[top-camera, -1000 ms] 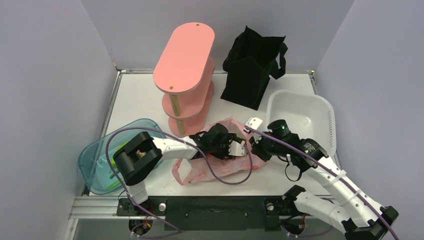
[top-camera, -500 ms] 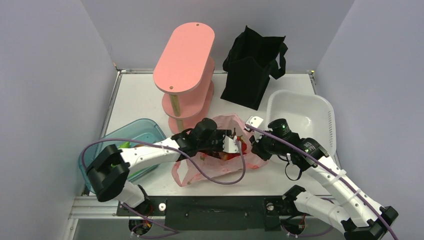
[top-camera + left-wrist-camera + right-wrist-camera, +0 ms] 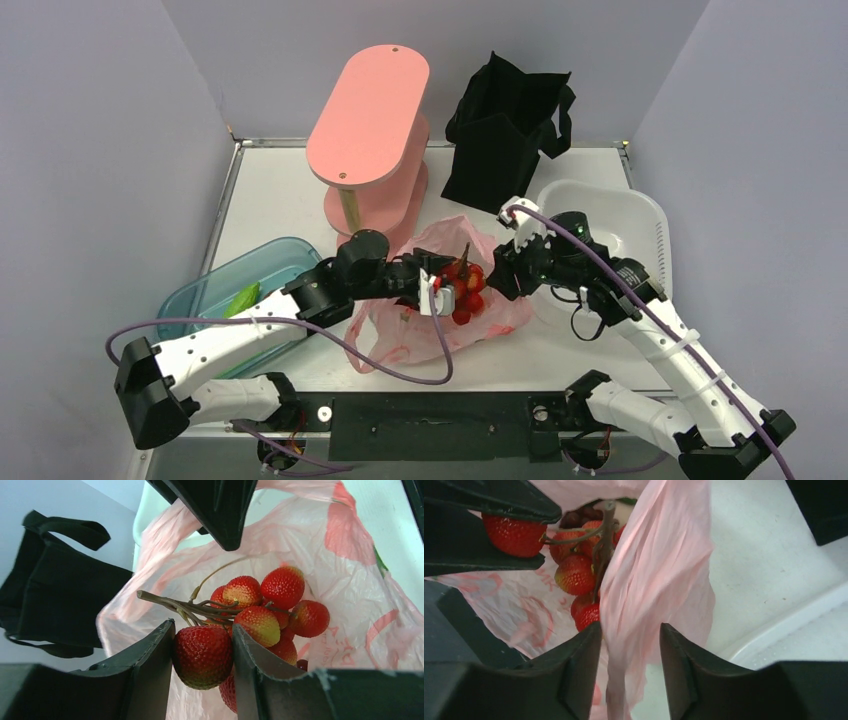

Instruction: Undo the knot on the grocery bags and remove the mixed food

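The pink plastic bag (image 3: 400,335) lies open near the table's front, and the black tote (image 3: 505,135) stands at the back. My left gripper (image 3: 202,657) is shut on one red fruit of a stemmed bunch of small red and yellow fruits (image 3: 270,600), which hangs just above the bag's mouth (image 3: 465,285). My right gripper (image 3: 630,650) stands open at the bag's right side (image 3: 500,275). A hanging fold of pink bag (image 3: 659,570) runs loosely between its fingers. Dark red grapes (image 3: 574,517) show deeper inside the bag.
A pink three-tier shelf (image 3: 370,110) stands at the back, left of the tote. A white basin (image 3: 610,225) sits under and behind my right arm. A teal tub (image 3: 215,300) with something green in it lies at the front left.
My left gripper closed on a fruit and drew the bunch up out of the bag. My right gripper opened from shut, loosening its hold on the bag fold, and rose slightly.
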`<state>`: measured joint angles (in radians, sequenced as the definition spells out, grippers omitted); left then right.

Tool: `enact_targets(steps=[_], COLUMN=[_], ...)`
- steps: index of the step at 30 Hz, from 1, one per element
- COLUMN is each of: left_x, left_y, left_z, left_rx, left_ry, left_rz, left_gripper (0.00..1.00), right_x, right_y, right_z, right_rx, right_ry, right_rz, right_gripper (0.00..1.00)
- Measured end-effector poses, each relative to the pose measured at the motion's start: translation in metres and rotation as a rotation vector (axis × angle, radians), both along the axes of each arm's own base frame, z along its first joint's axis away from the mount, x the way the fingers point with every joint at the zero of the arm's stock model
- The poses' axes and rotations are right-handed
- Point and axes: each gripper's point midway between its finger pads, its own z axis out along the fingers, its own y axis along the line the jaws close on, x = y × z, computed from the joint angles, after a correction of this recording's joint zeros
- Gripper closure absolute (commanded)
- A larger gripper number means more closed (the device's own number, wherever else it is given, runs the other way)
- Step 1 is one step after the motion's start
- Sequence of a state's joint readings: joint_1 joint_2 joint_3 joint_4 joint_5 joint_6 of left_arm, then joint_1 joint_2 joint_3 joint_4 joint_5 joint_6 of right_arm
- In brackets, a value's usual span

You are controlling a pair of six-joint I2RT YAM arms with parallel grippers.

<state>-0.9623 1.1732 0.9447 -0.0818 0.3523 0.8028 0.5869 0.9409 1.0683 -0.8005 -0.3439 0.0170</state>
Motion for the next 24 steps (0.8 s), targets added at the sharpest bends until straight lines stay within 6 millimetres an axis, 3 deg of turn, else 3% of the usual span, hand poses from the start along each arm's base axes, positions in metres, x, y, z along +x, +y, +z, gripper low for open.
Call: enact_targets(steps=[3, 6, 16, 24], left_x=[-0.006, -0.012, -0.013, -0.017], left_y=[0.008, 0.015, 0.020, 0.028], left_z=[0.015, 0.029, 0.054, 0.086], left_rx=[-0.024, -0.048, -0.080, -0.137], left_ry=[-0.026, -0.054, -0.134, -0.210], left_rz=[-0.007, -0.013, -0.023, -0.021], left_gripper=[1.00, 1.00, 1.00, 1.00], right_x=[0.000, 0.000, 0.007, -0.003], right_y=[0.006, 0.012, 0.039, 0.069], right_z=[0.017, 0.039, 0.113, 0.101], right_rx=[0.050, 0.107, 0.250, 0.226], right_ry=[-0.010, -0.034, -0.160, -0.143], right_rz=[0.004, 0.014, 0.089, 0.204], right_gripper=[0.41, 0.25, 0.22, 0.25])
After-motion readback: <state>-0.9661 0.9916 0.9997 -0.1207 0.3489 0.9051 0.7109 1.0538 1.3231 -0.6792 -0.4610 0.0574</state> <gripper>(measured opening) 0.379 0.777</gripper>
